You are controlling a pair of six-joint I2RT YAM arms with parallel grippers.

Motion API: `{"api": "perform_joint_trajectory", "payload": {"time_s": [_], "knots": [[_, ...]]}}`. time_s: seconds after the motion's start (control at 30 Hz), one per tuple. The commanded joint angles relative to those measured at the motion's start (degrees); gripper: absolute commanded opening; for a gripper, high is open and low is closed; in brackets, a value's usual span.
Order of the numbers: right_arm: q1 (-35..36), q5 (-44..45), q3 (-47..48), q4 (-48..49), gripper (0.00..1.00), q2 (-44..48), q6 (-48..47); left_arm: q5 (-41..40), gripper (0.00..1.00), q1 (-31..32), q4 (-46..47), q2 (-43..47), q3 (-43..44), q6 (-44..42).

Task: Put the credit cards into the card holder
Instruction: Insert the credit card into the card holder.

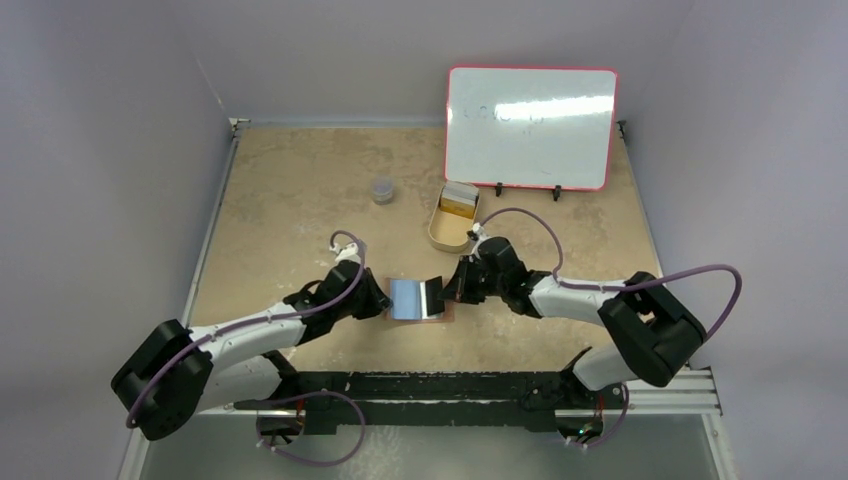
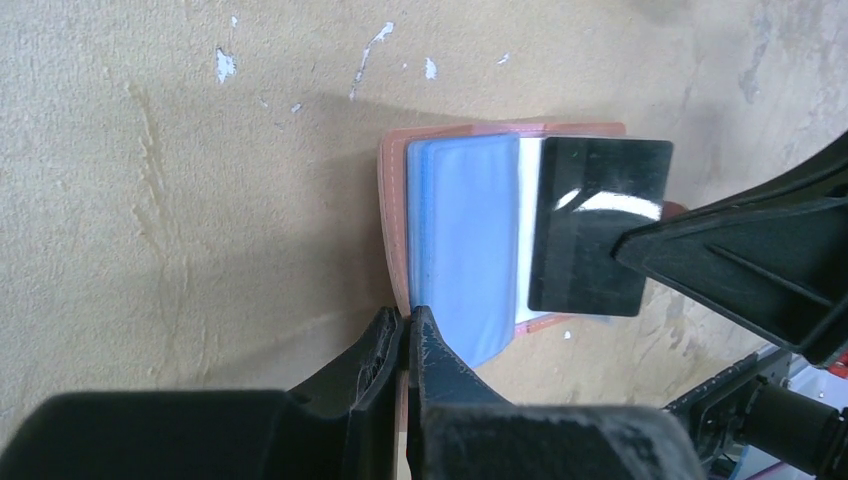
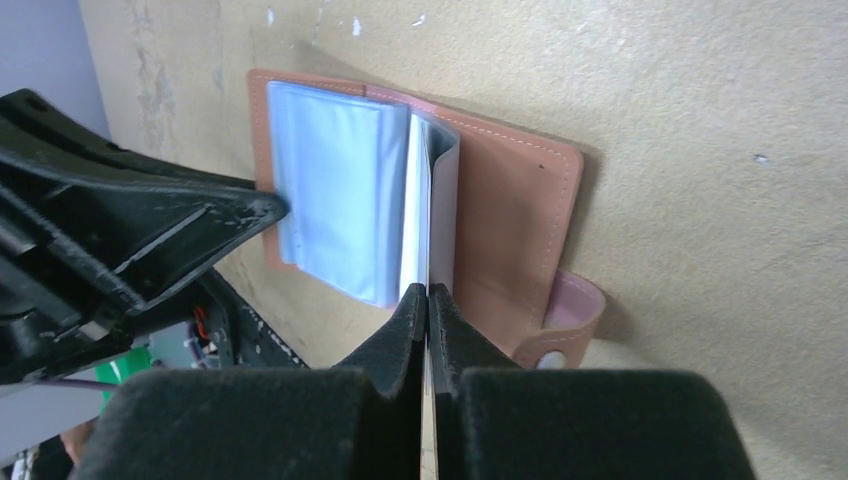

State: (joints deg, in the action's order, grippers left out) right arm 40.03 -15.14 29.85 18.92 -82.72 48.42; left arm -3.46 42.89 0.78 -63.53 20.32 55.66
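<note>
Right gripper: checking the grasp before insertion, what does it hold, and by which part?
A dark card, pinched by one edge in the right gripper.

Light: shining bright and even from overhead | Glare: washing out the whiteboard [image 1: 530,125], streaking the dark card [image 2: 598,225] | Shadows: falling soft beside the card holder [image 2: 395,170] | Focus: blurring slightly at wrist-view foregrounds
</note>
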Motion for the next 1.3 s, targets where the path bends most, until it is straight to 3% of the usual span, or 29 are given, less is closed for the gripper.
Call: {"api": "perform_joint_trajectory", "payload": {"time_s": [0.0,1.27], "knots": [[-0.13,-3.47,-0.63,5.07,0.0,0.94,0.94,0.43,0.0,0.19,3.12,-1.64,-0.72,-1.74],[-0.04,-1.81,-1.61,12.32,0.0,-4.93,5.28,1.7,0.0,0.22,6.08,-3.89,-2.38,-0.55]]}}
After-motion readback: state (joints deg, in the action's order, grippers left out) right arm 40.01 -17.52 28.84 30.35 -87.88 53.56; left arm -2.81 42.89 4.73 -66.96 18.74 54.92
